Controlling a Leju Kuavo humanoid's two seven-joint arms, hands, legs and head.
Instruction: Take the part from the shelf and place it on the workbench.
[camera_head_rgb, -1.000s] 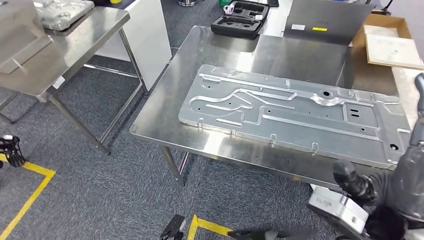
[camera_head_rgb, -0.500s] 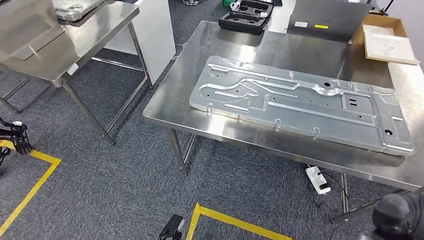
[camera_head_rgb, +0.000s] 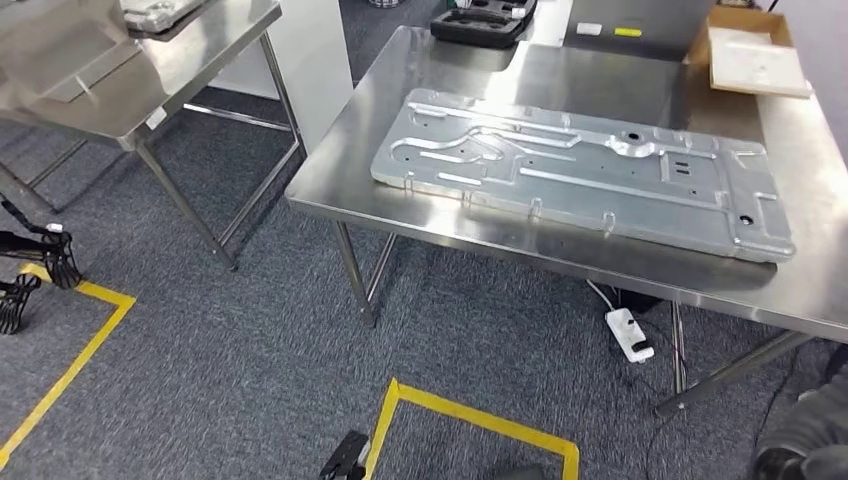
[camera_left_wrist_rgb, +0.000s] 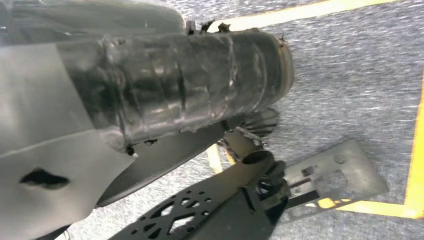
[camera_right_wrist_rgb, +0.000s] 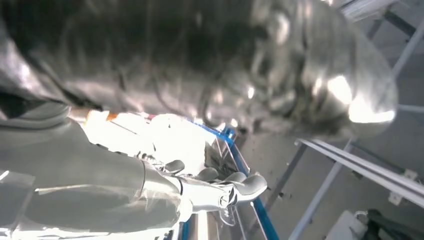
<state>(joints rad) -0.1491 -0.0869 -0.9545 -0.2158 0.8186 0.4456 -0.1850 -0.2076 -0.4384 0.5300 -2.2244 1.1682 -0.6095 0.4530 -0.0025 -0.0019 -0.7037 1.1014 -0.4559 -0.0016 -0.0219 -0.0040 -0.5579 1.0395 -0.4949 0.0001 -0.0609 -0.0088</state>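
Part (camera_head_rgb: 580, 172) lengthwise along workbench (camera_head_rgb: 800, 290)

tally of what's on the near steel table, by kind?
Metal panel: 1
Black foam case, at the far edge: 1
Cardboard box, at the far right corner: 1
Grey cover with labels, at the far edge: 1
Total: 4

- A big flat stamped metal panel (camera_head_rgb: 585, 170) lies on the shiny steel workbench (camera_head_rgb: 700, 285).
- A black foam tool case (camera_head_rgb: 480, 22) sits at eleven o'clock from it.
- An open cardboard box (camera_head_rgb: 755, 55) sits at one o'clock.
- A second steel table (camera_head_rgb: 150, 85) stands at nine o'clock.
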